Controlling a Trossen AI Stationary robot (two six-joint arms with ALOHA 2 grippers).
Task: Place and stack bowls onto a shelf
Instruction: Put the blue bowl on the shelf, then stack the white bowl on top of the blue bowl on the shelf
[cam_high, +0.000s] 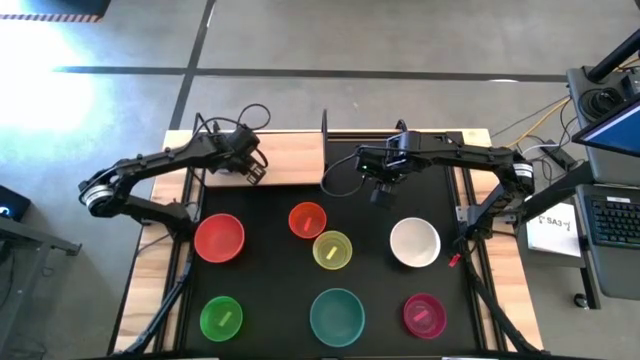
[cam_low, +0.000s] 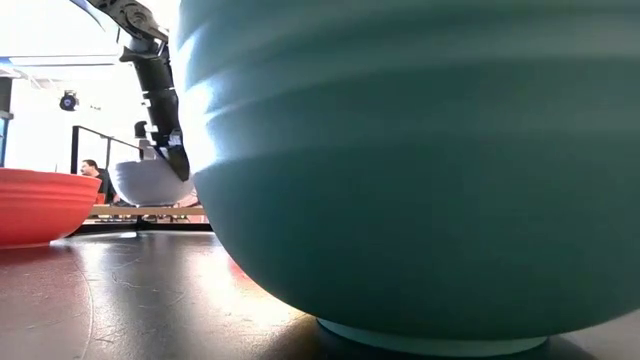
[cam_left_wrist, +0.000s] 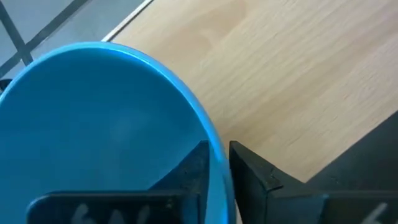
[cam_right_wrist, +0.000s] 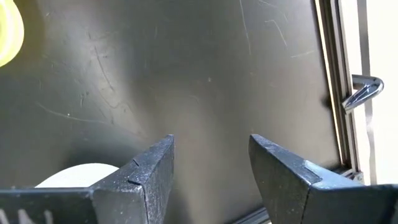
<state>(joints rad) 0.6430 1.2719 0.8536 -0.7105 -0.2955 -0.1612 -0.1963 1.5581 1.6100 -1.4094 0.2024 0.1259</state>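
The left gripper (cam_left_wrist: 217, 171) is over the shelf (cam_left_wrist: 292, 81), its two fingers either side of the blue bowl's (cam_left_wrist: 93, 130) rim: one finger inside the bowl, the other just outside it, the rim running between them. A thin gap shows beside the outer finger, so I can't say whether they are pinching the rim or have just let it go. Light wood lies right beyond the fingertips, so the bowl looks set on the board, or very nearly.

This looks to me like the placing step for the blue bowl. Next the fingers would need to part clear of the rim and lift straight off without dragging the bowl along.

The right gripper (cam_right_wrist: 211, 168) hangs over the black mat (cam_right_wrist: 205, 68), fingers spread wide with nothing between them; the white bowl (cam_right_wrist: 74, 175) sits just behind one finger, the yellow bowl (cam_right_wrist: 7, 34) well off ahead. I'd guess the white one is its next pickup, which calls for lining one finger inside that rim
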